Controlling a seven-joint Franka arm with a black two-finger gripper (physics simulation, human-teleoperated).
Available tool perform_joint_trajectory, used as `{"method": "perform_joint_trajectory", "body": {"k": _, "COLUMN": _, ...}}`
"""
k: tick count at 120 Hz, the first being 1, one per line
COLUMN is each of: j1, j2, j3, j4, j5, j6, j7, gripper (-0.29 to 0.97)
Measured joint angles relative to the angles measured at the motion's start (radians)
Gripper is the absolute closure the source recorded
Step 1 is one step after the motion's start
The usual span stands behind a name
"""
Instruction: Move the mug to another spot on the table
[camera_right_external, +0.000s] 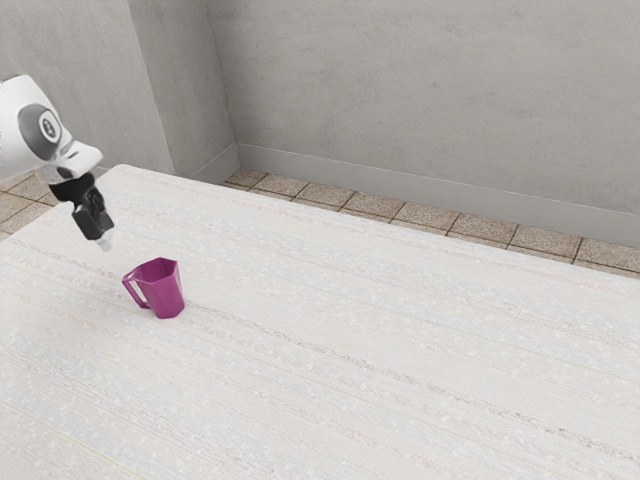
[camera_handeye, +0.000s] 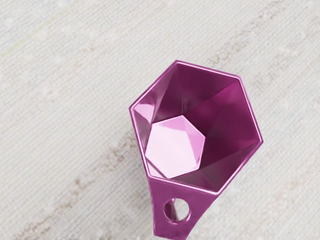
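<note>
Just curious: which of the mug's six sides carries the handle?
On the purple mug, the side toward the exterior view's left, nearest the pincer; the others bear none.

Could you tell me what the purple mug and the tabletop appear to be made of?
The mug looks like glossy magenta plastic or glazed ceramic: flat hexagonal facets, bright sheen on its inner base. The table looks like matte whitewashed wood or laminate: faint grain streaks, no glare.

Place: plain, bare rendered room.
Walls (camera_right_external: 420, 80): grey plaster with a pale skirting (camera_right_external: 450, 190) along the far side.
Floor (camera_right_external: 480, 228): brown tiles.
Bench (camera_right_external: 400, 350): wide, pale, wood-grained.
</note>
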Motion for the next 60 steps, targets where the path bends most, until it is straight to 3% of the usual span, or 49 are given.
{"method": "perform_joint_trajectory", "body": {"k": 32, "j1": -0.001, "j2": 0.029, "j3": -0.001, "j4": -0.082, "j5": -0.005, "j6": 0.081, "j7": 0.165, "gripper": 0.0}}
{"method": "perform_joint_trajectory", "body": {"k": 60, "j1": 0.011, "j2": 0.078, "j3": -0.002, "j4": -0.109, "j5": -0.111, "j6": 0.134, "j7": 0.274, "gripper": 0.0}}
